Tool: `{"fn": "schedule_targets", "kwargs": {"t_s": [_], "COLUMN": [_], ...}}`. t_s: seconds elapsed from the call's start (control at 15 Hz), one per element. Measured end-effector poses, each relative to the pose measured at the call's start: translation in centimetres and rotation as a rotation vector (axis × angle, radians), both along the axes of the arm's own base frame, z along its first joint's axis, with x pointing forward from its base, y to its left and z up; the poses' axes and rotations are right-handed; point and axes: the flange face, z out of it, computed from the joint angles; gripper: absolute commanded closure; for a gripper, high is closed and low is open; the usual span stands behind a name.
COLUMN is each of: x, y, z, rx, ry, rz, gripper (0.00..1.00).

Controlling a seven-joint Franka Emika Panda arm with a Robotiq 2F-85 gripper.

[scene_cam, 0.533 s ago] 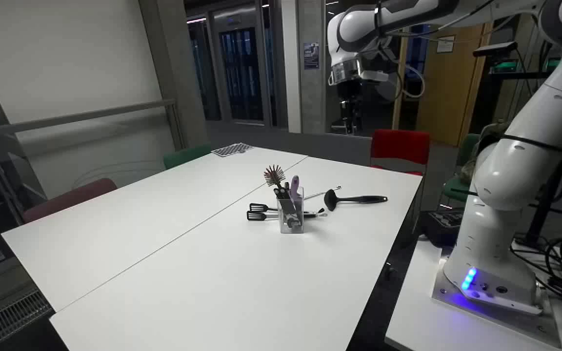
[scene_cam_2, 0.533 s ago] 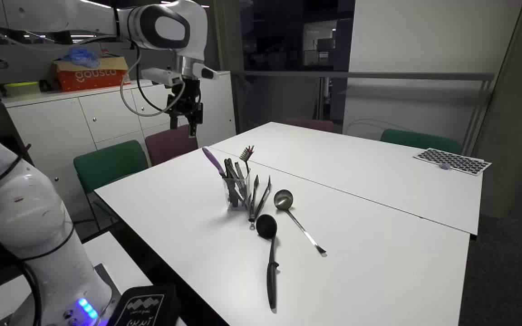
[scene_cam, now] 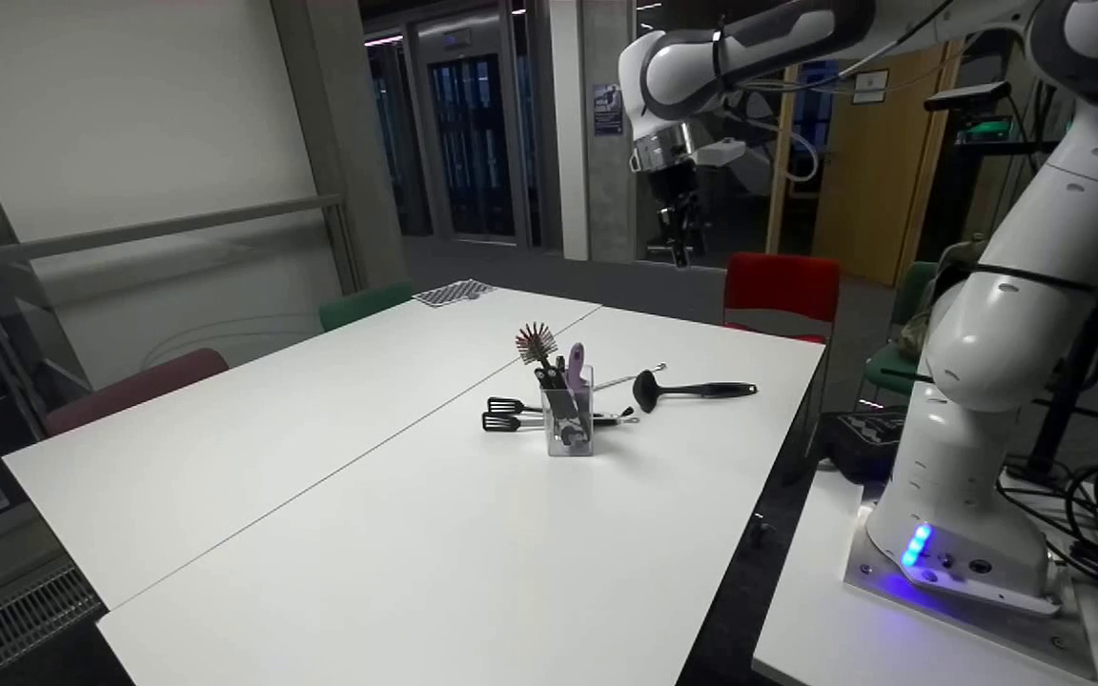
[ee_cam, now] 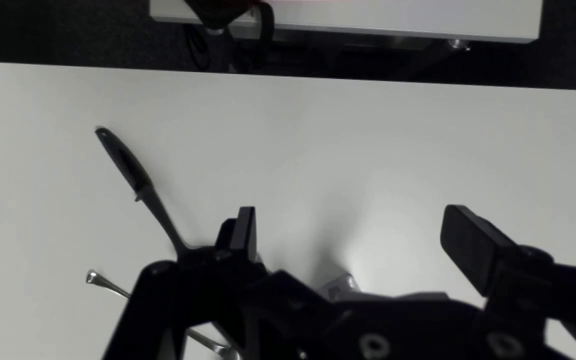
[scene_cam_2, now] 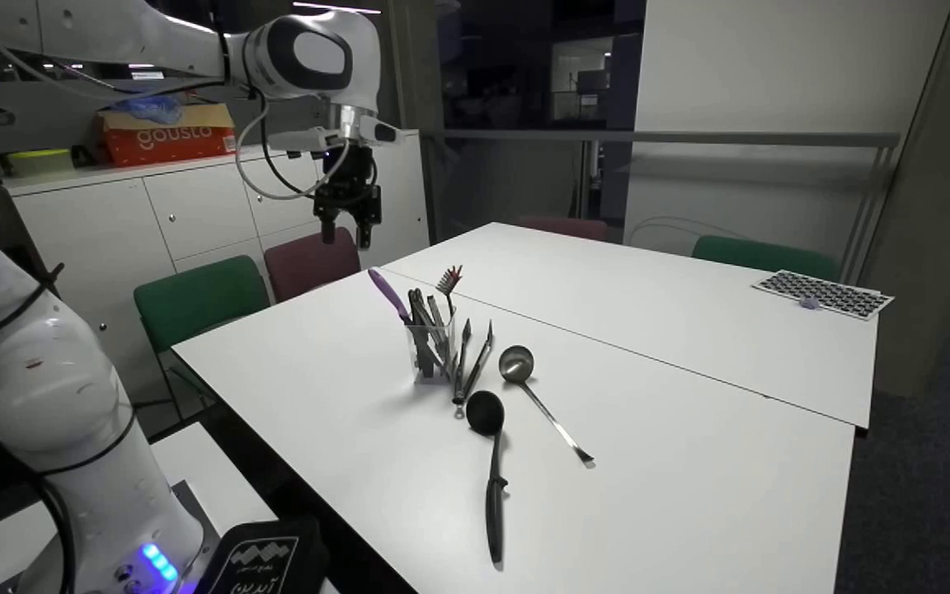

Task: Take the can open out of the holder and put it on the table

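Hanging high above the table (scene_cam: 473, 553), the claw (scene_cam_2: 346, 234) is pointing downward. Its two fingers (ee_cam: 468, 245) are standing wide apart, gripping nothing. Well below the claw and apart from it, the clear cup (scene_cam: 583, 446) is standing upright on the table. In the wrist view, part of the cup is showing low between the fingers, the claw hiding the rest.

Crowding the cup, lower than the claw: dark handles (scene_cam_2: 419, 309), a purple handle (scene_cam_2: 387, 292) leaning out, a brush (scene_cam: 537, 345) pointing its bristles up. Can opener: cannot tell it apart among these.

Lying on the table beneath the claw's height: tongs (scene_cam_2: 477, 364) just beside the cup, touching or not I cannot tell; a black ladle (ee_cam: 134, 171), off to the left of the claw in the wrist view; a steel ladle (scene_cam_2: 544, 406), running partly behind the claw there.

Farther from the claw than the cup, a patterned board (scene_cam_2: 823, 294) is lying near the table's edge. Behind the claw in an exterior view, a cardboard box (scene_cam_2: 168, 144) is sitting on white cupboards (scene_cam_2: 100, 227). Also in an exterior view, a red chair (scene_cam: 785, 284) is standing beyond the claw.
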Motion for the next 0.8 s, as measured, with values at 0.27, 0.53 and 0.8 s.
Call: {"fn": "schedule_targets", "kwargs": {"t_s": [0.27, 0.53, 0.8], "x": [5.1, 10.2, 14.6], "y": [1.0, 2.4, 4.7], "z": [-0.2, 0.5, 2.9], "rx": [-0.154, -0.28, -0.297], "ry": [0.061, 0.055, -0.137], "rz": [0.076, 0.186, 0.288], "gripper": [0.0, 0.0, 0.0]}}
